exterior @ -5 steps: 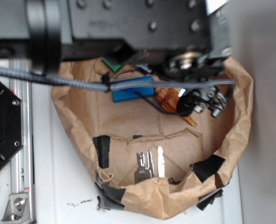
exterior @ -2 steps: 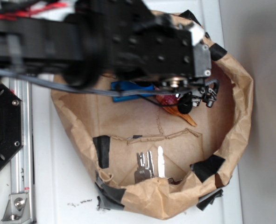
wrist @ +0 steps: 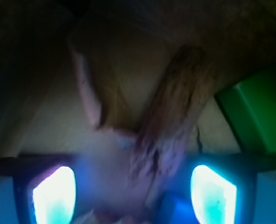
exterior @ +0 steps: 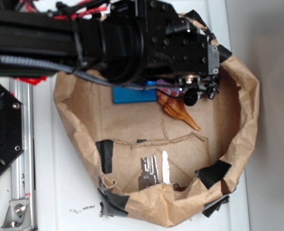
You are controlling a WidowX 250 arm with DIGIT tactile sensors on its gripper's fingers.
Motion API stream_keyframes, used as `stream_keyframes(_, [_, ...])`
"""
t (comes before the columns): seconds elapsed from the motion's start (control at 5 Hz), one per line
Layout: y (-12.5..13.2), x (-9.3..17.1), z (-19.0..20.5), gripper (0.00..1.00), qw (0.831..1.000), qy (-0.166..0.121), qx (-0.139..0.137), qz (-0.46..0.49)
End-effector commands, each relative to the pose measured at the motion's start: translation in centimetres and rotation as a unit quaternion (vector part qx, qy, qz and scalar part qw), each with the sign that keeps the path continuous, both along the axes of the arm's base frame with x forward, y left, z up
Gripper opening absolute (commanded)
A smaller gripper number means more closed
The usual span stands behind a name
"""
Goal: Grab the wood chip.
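Wrist view shows the gripper (wrist: pixel 133 186) spread, fingers (wrist: pixel 53 189) flanking the rough brown streaked wood chip (wrist: pixel 175 107); approach looks complete; closing and lifting remain.

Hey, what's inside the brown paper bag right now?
In the paper bag: a blue block, a striped seashell, keys. The wrist view shows the wood chip beside a green block. The arm covers the bag's upper part, hiding both from outside.
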State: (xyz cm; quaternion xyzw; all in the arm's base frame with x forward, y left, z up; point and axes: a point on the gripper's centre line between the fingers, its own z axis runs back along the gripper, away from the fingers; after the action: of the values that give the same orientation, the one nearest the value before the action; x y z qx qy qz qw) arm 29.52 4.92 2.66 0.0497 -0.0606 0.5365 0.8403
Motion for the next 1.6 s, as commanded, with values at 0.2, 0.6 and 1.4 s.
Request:
stream_keyframes(0.2, [2.9, -2.1, 1.9, 1.0, 0.999, -0.033, -0.003, 0.024])
stream_keyframes(0.6, [3.5, -1.7, 1.3, 1.0, 1.0, -0.022, -0.007, 0.012])
stream_keyframes(1.4, [3.3, -1.7, -0.9, 0.0, 1.0, 0.016, 0.006, 0.005])
